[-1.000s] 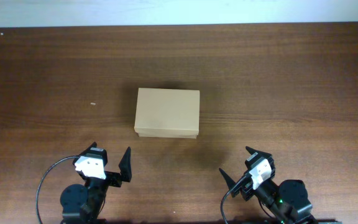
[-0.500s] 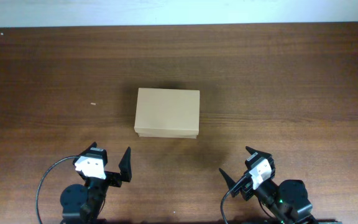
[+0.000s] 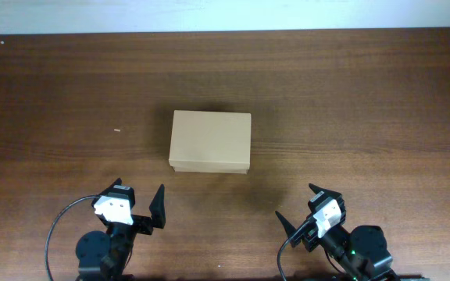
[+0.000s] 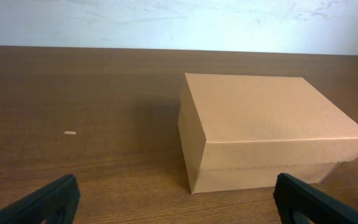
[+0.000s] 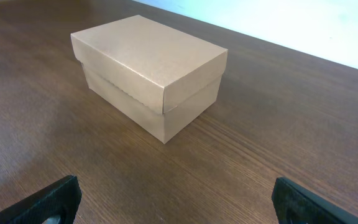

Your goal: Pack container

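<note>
The container [image 3: 210, 141] is a plain tan cardboard box with its lid shut, standing at the middle of the wooden table. It also shows in the left wrist view [image 4: 266, 130] and in the right wrist view [image 5: 149, 71]. My left gripper [image 3: 137, 204] is open and empty near the front edge, to the box's front left [image 4: 179, 202]. My right gripper [image 3: 301, 207] is open and empty near the front edge, to the box's front right [image 5: 176, 202]. Neither gripper touches the box. No pens, tape roll or other items to pack are in view.
A tiny pale scrap [image 3: 116, 130] lies on the table left of the box, also in the left wrist view [image 4: 70, 132]. A white wall edge [image 3: 225, 14] runs along the table's far side.
</note>
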